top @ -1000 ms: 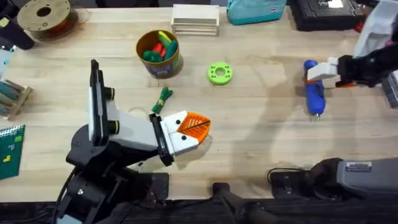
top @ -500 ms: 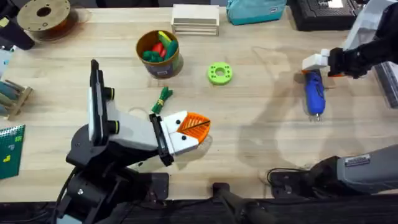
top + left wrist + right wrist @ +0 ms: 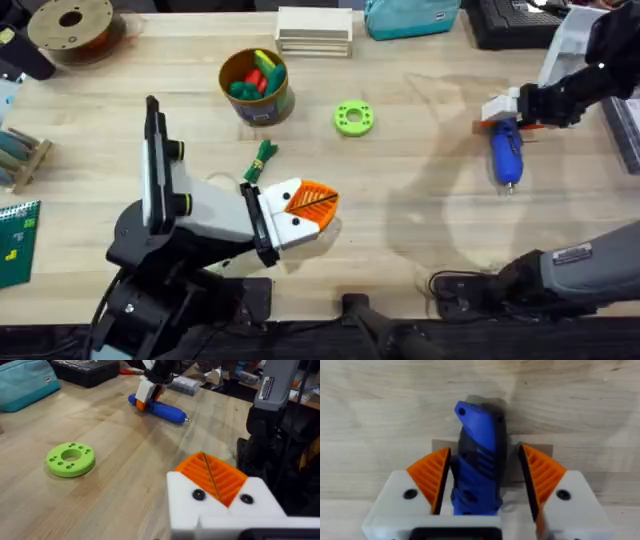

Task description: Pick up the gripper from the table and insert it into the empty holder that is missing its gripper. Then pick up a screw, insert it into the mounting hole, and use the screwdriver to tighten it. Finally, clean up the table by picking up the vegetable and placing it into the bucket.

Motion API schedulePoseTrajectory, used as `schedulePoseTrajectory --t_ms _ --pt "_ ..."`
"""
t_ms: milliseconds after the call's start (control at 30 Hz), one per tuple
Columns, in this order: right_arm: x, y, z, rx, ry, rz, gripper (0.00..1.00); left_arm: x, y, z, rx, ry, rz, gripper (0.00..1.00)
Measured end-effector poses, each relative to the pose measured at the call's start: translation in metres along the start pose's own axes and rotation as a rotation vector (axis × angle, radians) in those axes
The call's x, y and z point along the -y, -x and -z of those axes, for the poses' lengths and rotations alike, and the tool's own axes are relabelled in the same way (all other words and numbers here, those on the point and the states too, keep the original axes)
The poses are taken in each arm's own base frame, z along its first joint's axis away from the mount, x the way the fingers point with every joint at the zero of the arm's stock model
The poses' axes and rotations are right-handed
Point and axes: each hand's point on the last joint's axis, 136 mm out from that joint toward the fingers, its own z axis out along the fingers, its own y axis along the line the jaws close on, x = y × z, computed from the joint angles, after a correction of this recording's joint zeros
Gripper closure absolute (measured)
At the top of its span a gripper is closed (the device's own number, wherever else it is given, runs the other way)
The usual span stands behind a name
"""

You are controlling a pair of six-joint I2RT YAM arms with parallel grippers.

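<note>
Screwdriver (image 3: 506, 153) lies flat on your desk (image 3: 420, 220) at the far right, with your right hand (image 3: 485, 485) spread open astride its rear end, while your left hand (image 3: 312, 205) sits closed, holding nothing.

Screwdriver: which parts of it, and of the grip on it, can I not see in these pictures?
- Overhead: the rear end of the screwdriver is covered by the right gripper.
- Right wrist: one end of it runs under the gripper's white body and off the picture's edge.
- Right wrist: the jaws stand open around it, but whether one orange pad touches it cannot be told.
</note>
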Motion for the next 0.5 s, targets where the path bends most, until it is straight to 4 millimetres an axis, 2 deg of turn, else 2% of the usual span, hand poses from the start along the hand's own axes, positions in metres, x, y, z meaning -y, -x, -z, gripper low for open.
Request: schedulePoseTrajectory --t_ms 100,233,300,333,367,500 --pt "-0.001 -0.0019 -0.0001 -0.011 -0.005 0.009 0.209 0.0 0.0 0.0 0.0 0.0 0.0 0.996" --pt "-0.0022 -0.002 -0.0004 -0.015 -0.011 0.022 0.338 0.0 0.0 0.0 0.0 0.0 0.0 0.996" --pt "-0.0026 -0.0009 -0.0006 -0.013 -0.017 0.03 0.573 -0.0001 0.0 0.0 0.0 0.0 0.0 0.996" --pt "-0.0034 0.0012 -0.0015 -0.008 -0.021 0.036 0.948 0.0 0.0 0.0 0.0 0.0 0.0 0.996" --pt "-0.0037 0.0017 -0.0013 -0.007 -0.021 0.036 0.973 -0.0001 0.0 0.0 0.0 0.0 0.0 0.996" --pt "-0.0084 -0.0047 0.0008 -0.045 -0.007 0.033 0.968 -0.0001 0.0 0.0 0.0 0.0 0.0 0.996"
